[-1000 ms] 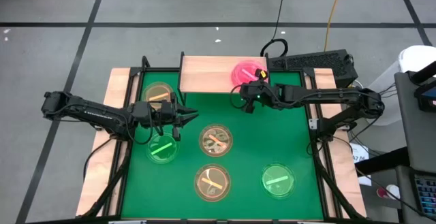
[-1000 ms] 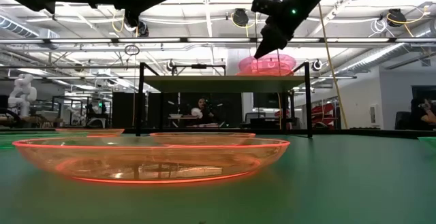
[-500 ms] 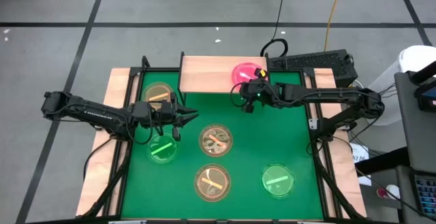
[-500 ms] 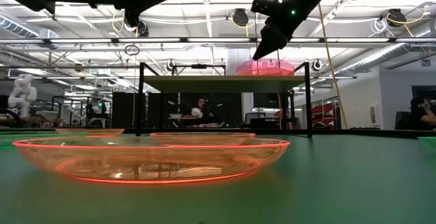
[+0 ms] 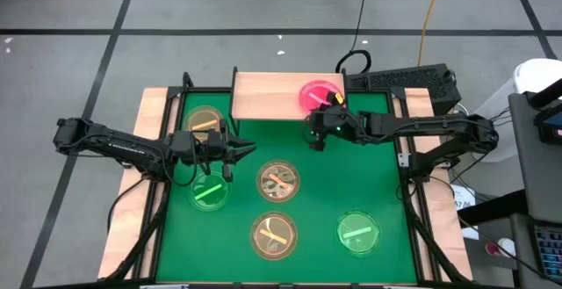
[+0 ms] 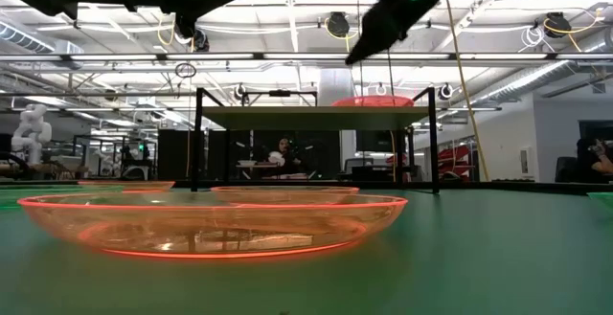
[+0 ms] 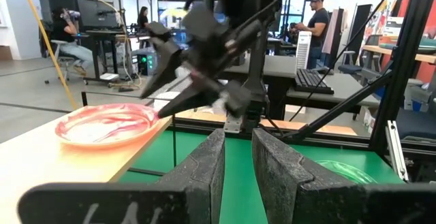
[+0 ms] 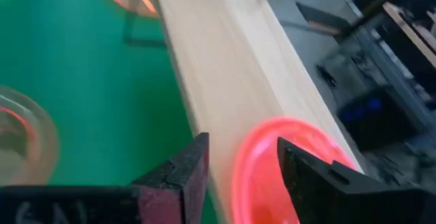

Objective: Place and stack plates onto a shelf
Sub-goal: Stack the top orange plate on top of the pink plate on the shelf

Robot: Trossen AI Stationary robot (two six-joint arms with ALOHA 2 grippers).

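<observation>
A pink plate (image 5: pixel 317 93) lies flat on the right end of the light-wood shelf (image 5: pixel 268 96) at the mat's far edge. My right gripper (image 5: pixel 312 137) hangs open just in front of and above it. In the right wrist view the plate (image 8: pixel 269 159) shows between the spread fingers, untouched. In the low view the gripper (image 6: pixel 364 47) is well above the plate (image 6: pixel 374 101). Several amber and green plates rest on the green mat (image 5: pixel 386 175). My left gripper (image 5: pixel 248 149) hovers open and empty over the mat's left part.
On the mat lie amber plates (image 5: pixel 204 120), (image 5: pixel 278 181), (image 5: pixel 273 234) and green plates (image 5: pixel 210 191), (image 5: pixel 358 233). The shelf's left half (image 5: pixel 255 96) is bare wood. A keyboard (image 5: pixel 404 83) sits off to the right of the table. People stand in the room beyond.
My right gripper has opened and let go of the pink plate, then risen and drawn back toward the table's near edge. The plate, held raised over the shelf's right end a second ago, has dropped flat onto the board.
</observation>
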